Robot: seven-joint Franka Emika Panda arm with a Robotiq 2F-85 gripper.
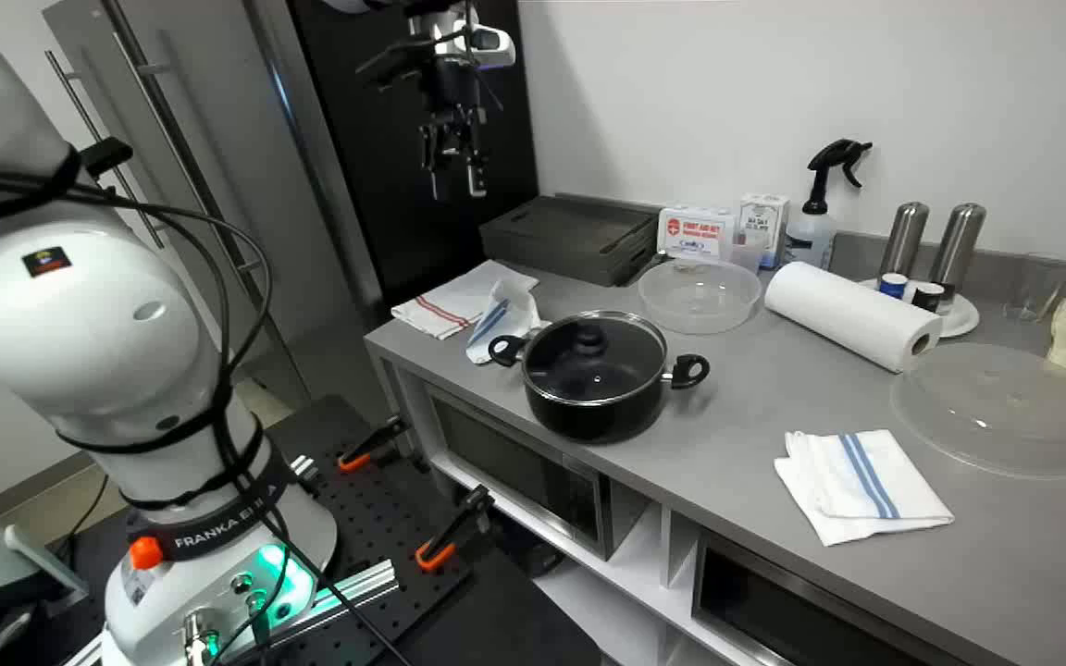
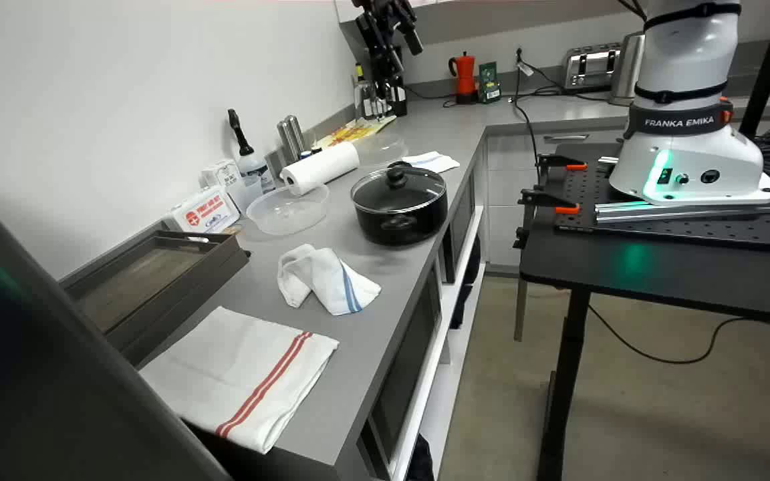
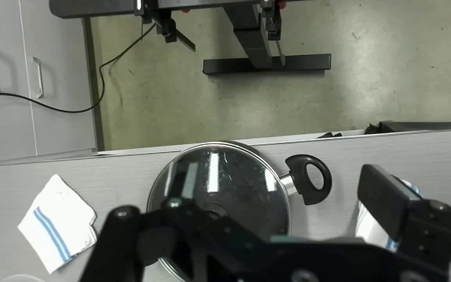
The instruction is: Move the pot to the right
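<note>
The black pot [image 1: 594, 412] with its knobbed glass lid stands upright on the grey counter, close to the front edge. It shows in both exterior views, here also [image 2: 402, 226], and in the wrist view [image 3: 245, 188], where my gripper hides its lower part and one handle. One side handle [image 3: 314, 179] is plain there. My gripper [image 1: 457, 185] hangs high above the counter, fingers pointing down, well apart from the pot. It shows dark at the top of an exterior view [image 2: 404, 53]. Its fingers are apart with nothing between them.
A crumpled towel [image 1: 507, 319] lies beside the pot's handle, with a red-striped towel [image 1: 445, 310] near it. A clear container [image 1: 700, 296], paper towel roll [image 1: 852, 314] and dark tray box [image 1: 570, 236] stand behind. A blue-striped towel [image 1: 857, 486] and clear lid [image 1: 1000, 407] lie farther along.
</note>
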